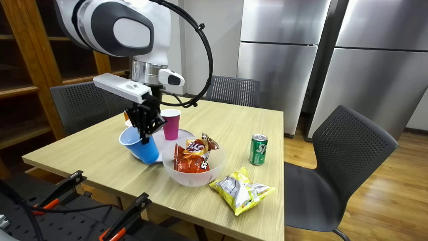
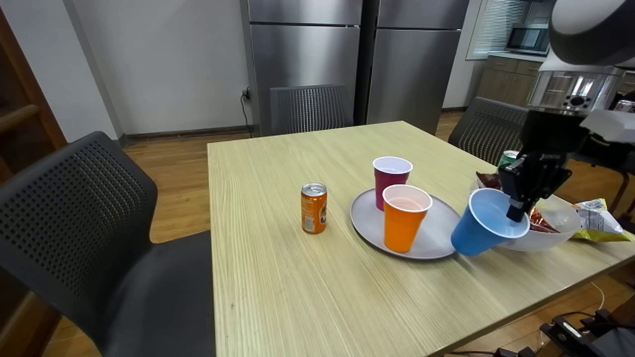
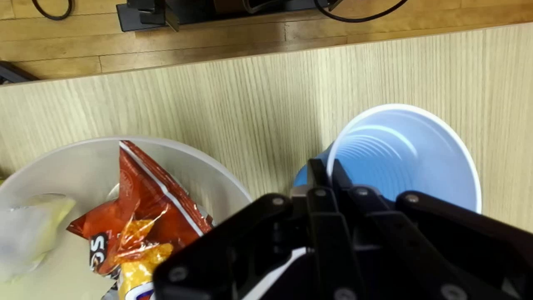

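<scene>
Carefully guide the tilted blue cup (image 2: 474, 231), pinched at its rim in the gripper (image 3: 329, 173) near the tabletop (image 3: 266, 77) edge. Move slowly, brushing neither plate (image 2: 439, 229) nor bowl (image 1: 194, 180).

Blue plastic cup (image 1: 142, 149) tilts in the pincer's (image 3: 328, 171) grip

Its white rim is pinched at one side, its paler ribbed interior showing. It leans just beside the grey plate (image 2: 369, 224); whether its base touches the bench (image 2: 297, 292) is unclear.

Exterior views across table (image 2: 278, 282), wrist view overhead.
</scene>
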`<state>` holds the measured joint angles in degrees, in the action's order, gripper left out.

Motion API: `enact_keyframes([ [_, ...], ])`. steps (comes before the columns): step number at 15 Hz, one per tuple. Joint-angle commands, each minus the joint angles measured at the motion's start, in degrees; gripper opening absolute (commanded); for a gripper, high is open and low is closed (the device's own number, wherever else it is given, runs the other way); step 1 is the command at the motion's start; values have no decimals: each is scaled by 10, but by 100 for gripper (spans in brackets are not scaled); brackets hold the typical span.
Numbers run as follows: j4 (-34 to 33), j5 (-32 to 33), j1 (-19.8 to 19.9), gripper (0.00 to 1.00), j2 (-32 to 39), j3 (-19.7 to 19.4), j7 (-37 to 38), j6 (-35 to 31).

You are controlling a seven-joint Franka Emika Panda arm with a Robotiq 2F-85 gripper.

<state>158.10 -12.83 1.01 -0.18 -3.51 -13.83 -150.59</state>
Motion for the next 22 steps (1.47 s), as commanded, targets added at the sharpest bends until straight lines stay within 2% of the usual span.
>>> enact_keyframes([
  [1,-11,-2,8,1,-9,1,17,8],
  [12,-43,-11,10,1,10,1,43,8],
  [22,-94,-57,13,1,60,6,56,15],
])
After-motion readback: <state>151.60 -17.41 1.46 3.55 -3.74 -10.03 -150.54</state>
